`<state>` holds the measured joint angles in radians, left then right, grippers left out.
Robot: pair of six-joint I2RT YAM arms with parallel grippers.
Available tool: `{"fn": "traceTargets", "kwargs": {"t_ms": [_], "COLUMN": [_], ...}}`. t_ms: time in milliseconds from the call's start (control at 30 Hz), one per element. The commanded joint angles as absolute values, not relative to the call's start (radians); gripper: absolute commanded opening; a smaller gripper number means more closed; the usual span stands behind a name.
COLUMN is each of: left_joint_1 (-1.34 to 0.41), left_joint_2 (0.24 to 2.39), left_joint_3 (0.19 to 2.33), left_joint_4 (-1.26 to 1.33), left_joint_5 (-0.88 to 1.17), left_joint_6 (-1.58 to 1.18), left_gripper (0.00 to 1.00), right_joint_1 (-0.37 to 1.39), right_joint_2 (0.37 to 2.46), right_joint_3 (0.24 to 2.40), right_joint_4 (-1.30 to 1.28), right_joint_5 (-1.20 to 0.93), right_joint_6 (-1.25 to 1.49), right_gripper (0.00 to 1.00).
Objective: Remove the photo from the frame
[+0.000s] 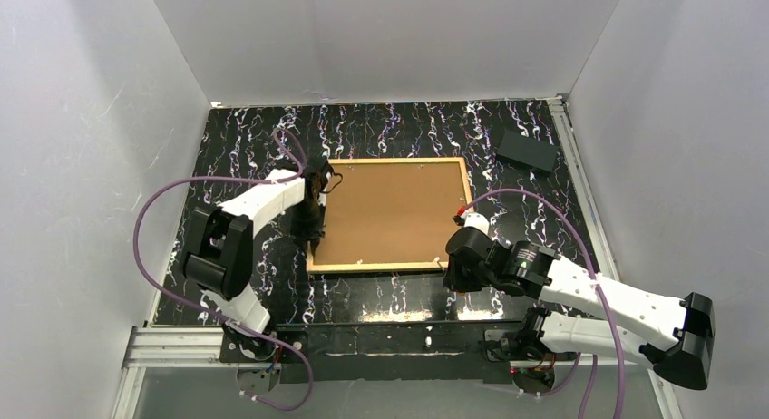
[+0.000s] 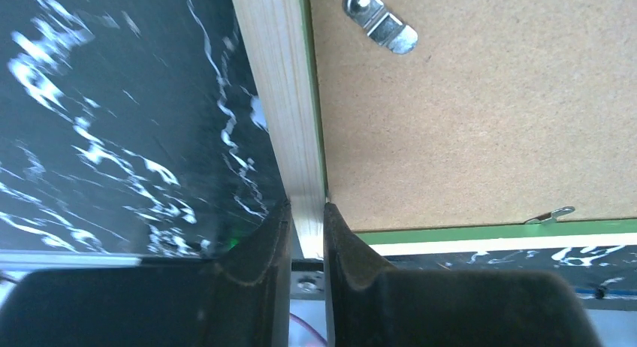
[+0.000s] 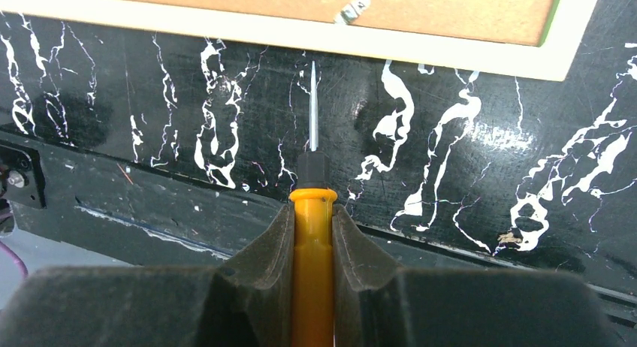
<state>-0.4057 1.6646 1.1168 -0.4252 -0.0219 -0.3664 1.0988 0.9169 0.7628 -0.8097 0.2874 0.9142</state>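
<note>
The frame (image 1: 390, 267) lies face down in the middle of the table, its pale wooden rails around a brown backing panel (image 1: 390, 210). The photo is hidden under that panel. My left gripper (image 1: 313, 221) stands at the frame's left side. In the left wrist view my left gripper (image 2: 306, 208) is shut on the frame's left rail (image 2: 282, 99), near its corner. A metal clip (image 2: 379, 22) sits on the backing (image 2: 488, 122). My right gripper (image 3: 313, 208) is shut on a yellow-handled screwdriver (image 3: 313, 249), whose thin shaft points at the frame's near rail (image 3: 300, 33).
A dark flat box (image 1: 526, 151) lies at the back right of the black marbled table (image 1: 390, 133). White walls close in on three sides. More small clips (image 3: 351, 9) sit along the backing's near edge. The right arm (image 1: 589, 292) stretches over the table's near right part.
</note>
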Motion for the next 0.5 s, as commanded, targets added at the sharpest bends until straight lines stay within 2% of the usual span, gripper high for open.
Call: {"fn": "traceTargets", "kwargs": {"t_ms": [0,133,233,300,400,467], "left_joint_1": [-0.364,-0.301,-0.257,-0.238,-0.219,-0.195], "left_joint_2": [1.757,1.941,1.952,1.954,1.933,1.887], "left_joint_3": [1.241,1.382,1.382,1.389,1.414,1.420], "left_joint_4": [-0.590,-0.640,-0.585,-0.579,-0.608,-0.645], "left_joint_5": [-0.150,-0.085,-0.001,-0.004,-0.062,-0.103], "left_joint_6": [-0.097,-0.060,-0.148,-0.192,-0.251,-0.327], "left_gripper": [0.00,0.00,0.03,0.13,0.37,0.45], "right_joint_1": [1.095,1.096,1.096,1.096,1.095,1.095], "right_joint_2": [0.929,0.929,0.916,0.909,0.900,0.897], "right_joint_3": [0.789,0.813,0.822,0.821,0.818,0.814], "right_joint_4": [-0.808,-0.832,-0.848,-0.851,-0.854,-0.854], "right_joint_5": [0.311,0.309,0.314,0.323,0.323,0.326], "right_joint_6": [0.913,0.916,0.924,0.931,0.935,0.936], "right_gripper": [0.01,0.01,0.01,0.01,0.01,0.01]}}
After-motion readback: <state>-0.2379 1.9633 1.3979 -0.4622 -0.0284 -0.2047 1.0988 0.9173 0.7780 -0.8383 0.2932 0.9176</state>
